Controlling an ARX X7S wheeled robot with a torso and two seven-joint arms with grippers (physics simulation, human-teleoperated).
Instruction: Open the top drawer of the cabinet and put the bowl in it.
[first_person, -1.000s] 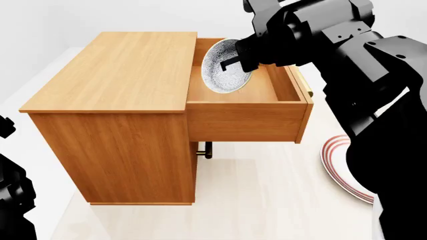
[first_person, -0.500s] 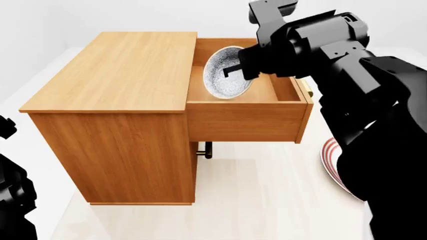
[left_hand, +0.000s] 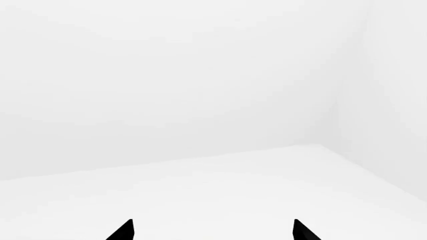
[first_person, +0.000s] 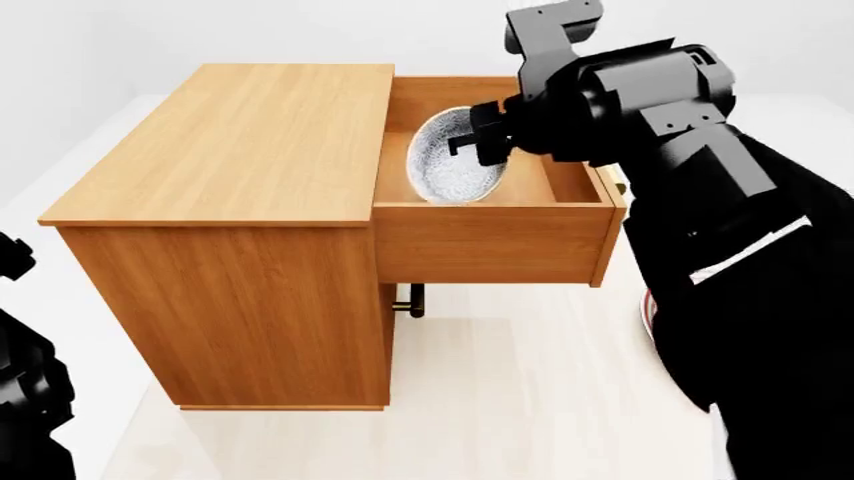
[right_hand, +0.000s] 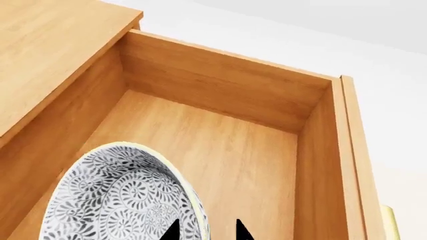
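Note:
The orange-brown cabinet (first_person: 227, 200) stands on the floor with its top drawer (first_person: 494, 240) pulled out to the right. Inside the drawer the speckled blue-and-white bowl (first_person: 458, 158) is tipped on edge, low between the drawer walls. My right gripper (first_person: 483, 140) is shut on the bowl's rim. In the right wrist view the bowl (right_hand: 120, 200) hangs over the drawer's wooden floor (right_hand: 220, 150), with my right gripper (right_hand: 207, 235) clamped across its rim. My left gripper (left_hand: 212, 232) is open, facing only bare white wall and floor; its arm shows at the head view's left edge.
A brass handle (first_person: 619, 186) sticks out from the drawer's front beside my right arm. A lower drawer's handle (first_person: 414, 298) shows under the open drawer. A sliver of the red-ringed plate (first_person: 650, 310) lies on the floor behind my right arm.
My right gripper has lowered the bowl deeper into the open drawer. My right arm has swung in front of the plate, hiding most of it. The left arm has not moved.

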